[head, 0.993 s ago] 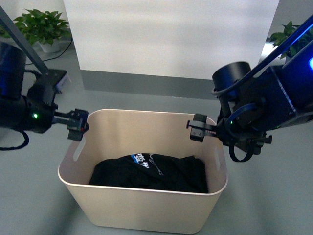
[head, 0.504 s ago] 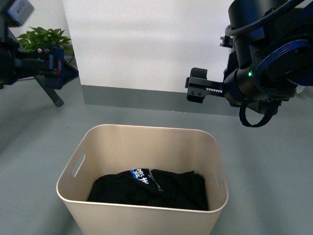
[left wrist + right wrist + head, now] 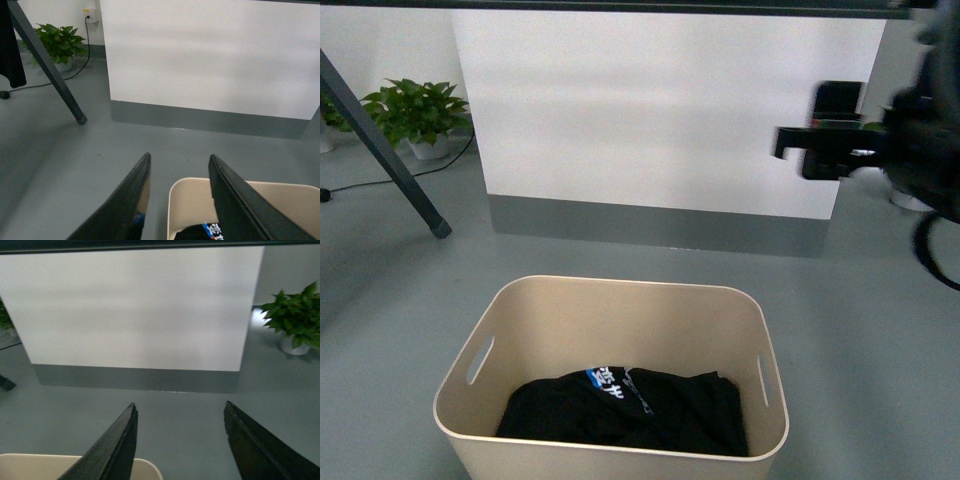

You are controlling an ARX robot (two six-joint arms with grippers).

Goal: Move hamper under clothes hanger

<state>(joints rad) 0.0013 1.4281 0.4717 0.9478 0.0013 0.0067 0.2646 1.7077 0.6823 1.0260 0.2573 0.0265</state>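
Hamper (image 3: 620,330) being left on floor, ungrasped; left fingers (image 3: 125,205) and right fingers (image 3: 250,450) being held spread, raised above it.

grey floor (image 3: 620,250), hamper (image 3: 620,320), hanger leg (image 3: 390,160)
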